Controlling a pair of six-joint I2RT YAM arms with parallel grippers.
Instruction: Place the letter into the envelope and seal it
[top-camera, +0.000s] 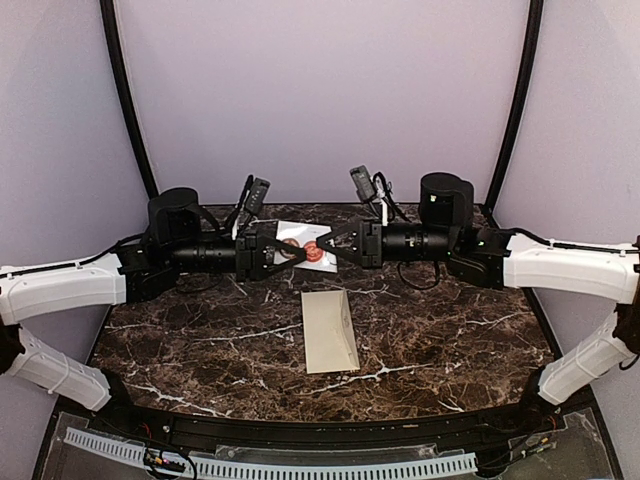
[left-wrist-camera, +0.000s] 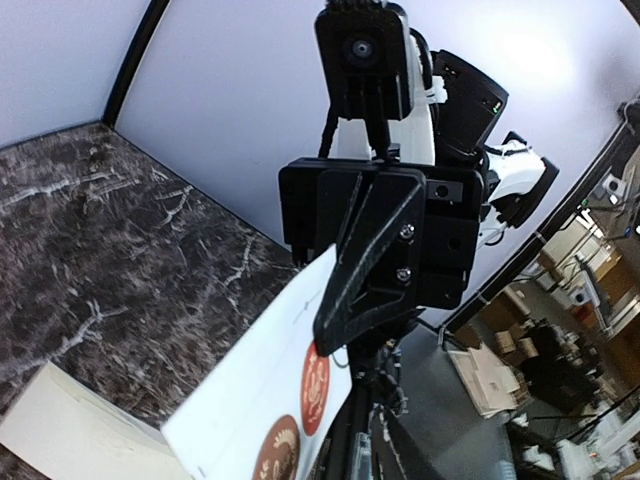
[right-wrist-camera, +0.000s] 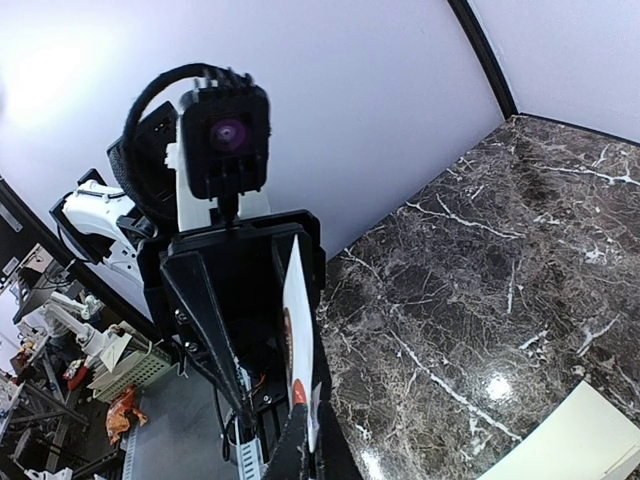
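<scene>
The cream envelope (top-camera: 329, 330) lies flat mid-table, flap side up; its corner shows in the left wrist view (left-wrist-camera: 70, 430) and the right wrist view (right-wrist-camera: 585, 440). The letter is out of view. Above the table's back both grippers meet tip to tip at a white sticker sheet (top-camera: 296, 236) carrying round red and brown seals (left-wrist-camera: 315, 388). My right gripper (top-camera: 320, 250) is shut on the sheet's edge beside a red seal (right-wrist-camera: 322, 445). My left gripper (top-camera: 297, 252) has its jaws apart, and the sheet's other edge (right-wrist-camera: 298, 320) stands between them.
The dark marble tabletop (top-camera: 200, 340) is closed in by lilac walls and two black corner poles (top-camera: 125, 100). A white slotted cable duct (top-camera: 260, 462) runs along the near edge. Both arms reach in from the sides, above the table.
</scene>
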